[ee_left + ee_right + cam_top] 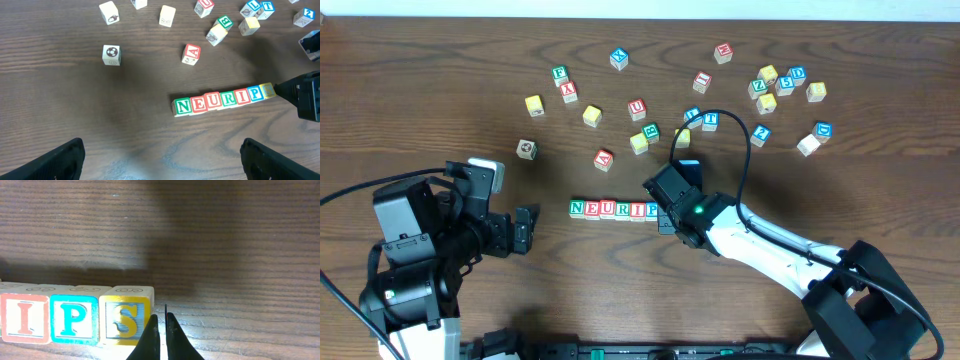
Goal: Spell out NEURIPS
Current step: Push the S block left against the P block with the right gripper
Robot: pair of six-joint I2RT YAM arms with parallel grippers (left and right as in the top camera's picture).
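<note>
The lettered cubes stand in one row on the wooden table, reading N (pixel 577 208) E U R I P (pixel 651 210) from left to right. The left wrist view shows the yellow end cube (pixel 268 90) touching the P. Seen from the right wrist, that yellow cube is the S (pixel 125 320), next to the blue P (pixel 73 321) and red I (pixel 24 320). My right gripper (pixel 161 317) is shut and empty, its tips just at the S cube's right side; from overhead it (pixel 669 214) covers the S. My left gripper (pixel 525 228) stands open left of the row, with bare table between its fingers (pixel 55 160).
Several loose letter cubes lie scattered across the back of the table, the nearest being a red A cube (pixel 604 158) and a picture cube (pixel 526 148). A tighter cluster (pixel 780 85) sits at the back right. The right arm's black cable (pixel 747 150) loops above it.
</note>
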